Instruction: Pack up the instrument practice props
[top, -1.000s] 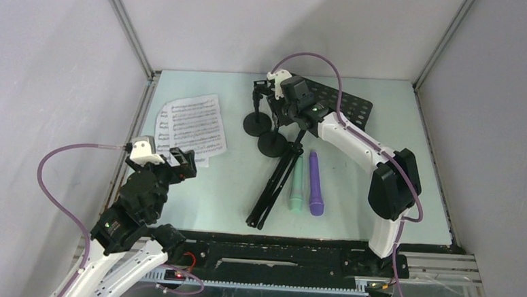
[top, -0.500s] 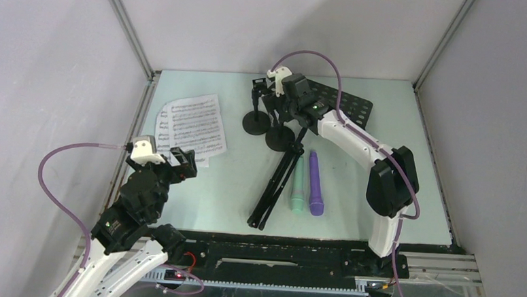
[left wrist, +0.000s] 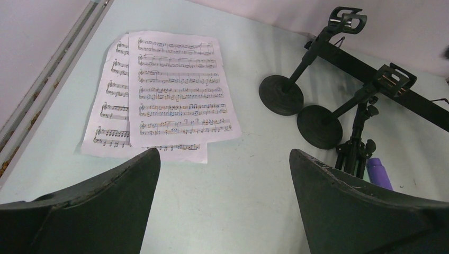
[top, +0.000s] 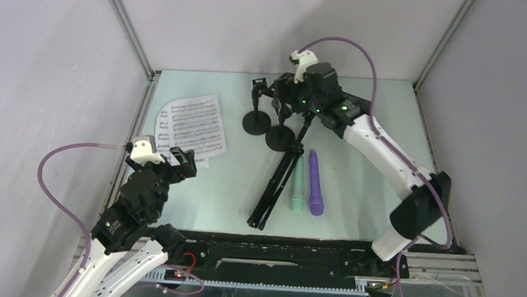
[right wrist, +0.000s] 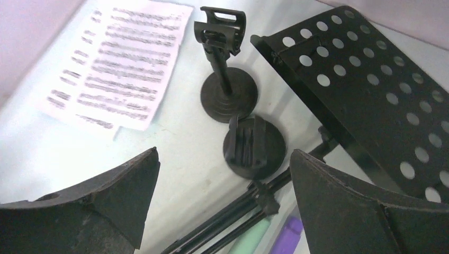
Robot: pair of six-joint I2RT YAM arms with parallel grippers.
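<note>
In the top view, the pale table (top: 232, 181) carries the sheet-music pages (top: 192, 123) at upper left. The first mic holder (top: 256, 123) and the second mic holder (top: 279, 137) stand just beside each other at upper centre. The tripod music rack (top: 278, 183) lies flat with its legs running toward lower centre, its plate mostly hidden under the right arm. The mint-green microphone (top: 297, 186) and the purple microphone (top: 315, 185) lie side by side just right of the legs. The right gripper (top: 280, 98) hovers over the holders. The left gripper (top: 182, 162) hangs at lower left, near the pages' lower edge.

The left wrist view shows its fingers spread wide with nothing between them, the pages at upper left and the holders at upper right.

The right wrist view shows that gripper's fingers parted and empty too, with both holders at centre and the perforated plate at upper right.
</note>
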